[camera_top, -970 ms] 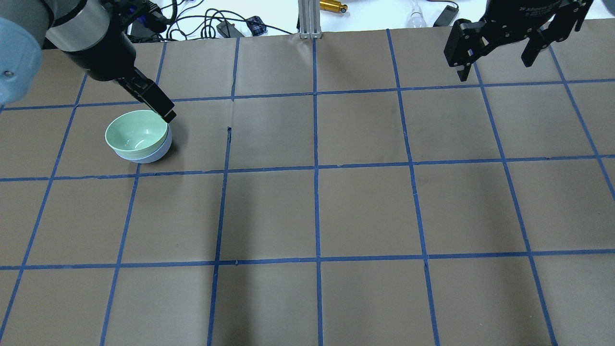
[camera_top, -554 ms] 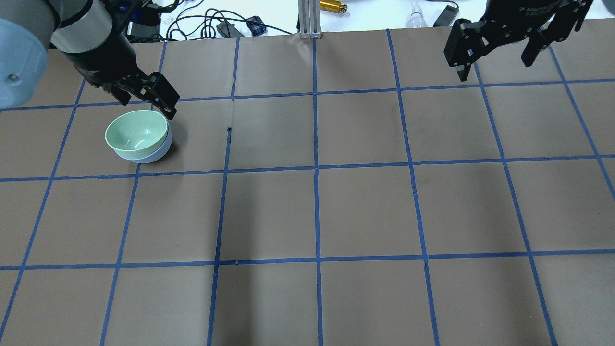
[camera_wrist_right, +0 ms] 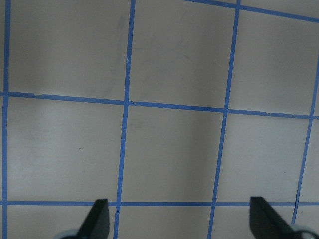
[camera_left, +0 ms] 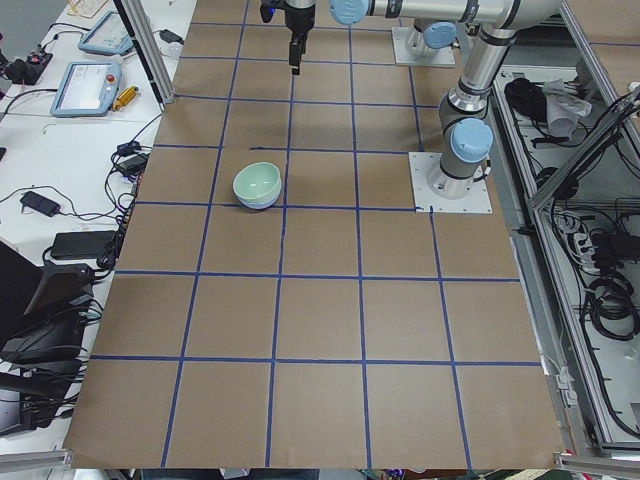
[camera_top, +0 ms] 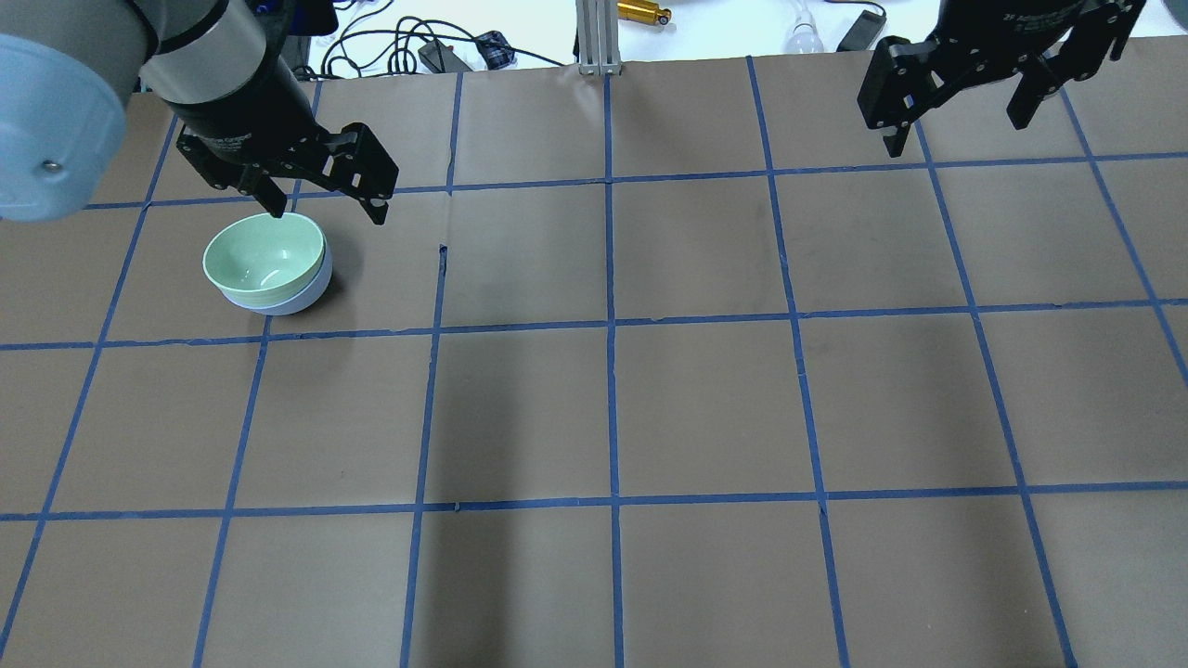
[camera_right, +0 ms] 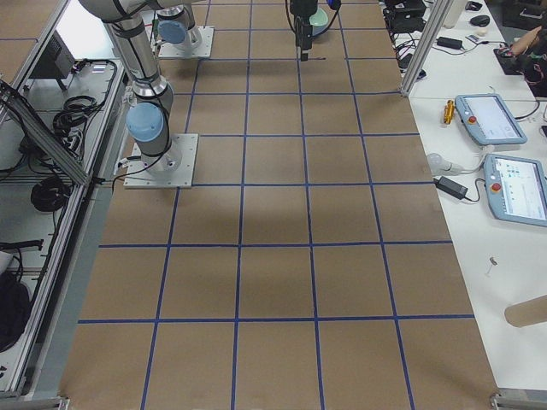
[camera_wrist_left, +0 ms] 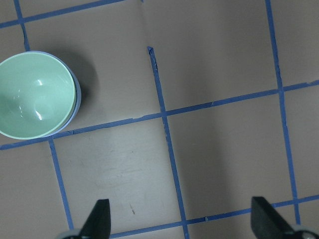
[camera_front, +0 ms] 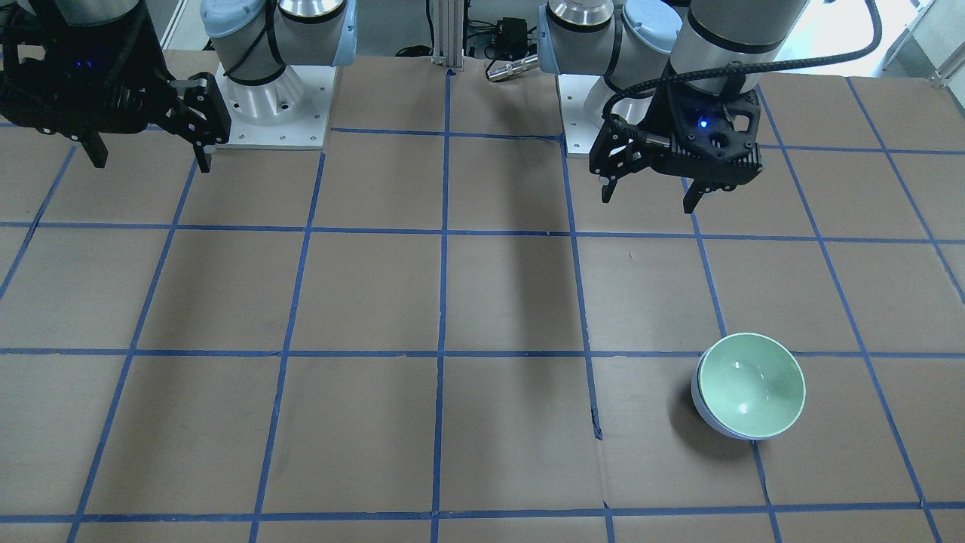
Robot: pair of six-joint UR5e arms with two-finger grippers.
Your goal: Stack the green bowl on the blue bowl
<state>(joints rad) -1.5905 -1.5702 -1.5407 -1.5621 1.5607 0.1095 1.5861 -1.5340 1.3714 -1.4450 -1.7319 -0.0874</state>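
The green bowl sits nested inside the blue bowl on the brown gridded table, at the far left of the overhead view. Only the blue bowl's lower side and rim show. The stack also shows in the front view, green bowl over blue bowl, and in the left wrist view. My left gripper is open and empty, raised above the table just behind and right of the stack. My right gripper is open and empty, high at the far right.
Cables, a gold cylinder and an aluminium post lie beyond the table's far edge. The two arm bases stand at the robot's side of the table. Blue tape lines grid the brown surface.
My left gripper has moved right and turned above the table, with both fingers spread. The stacked bowls and the right arm have not moved.
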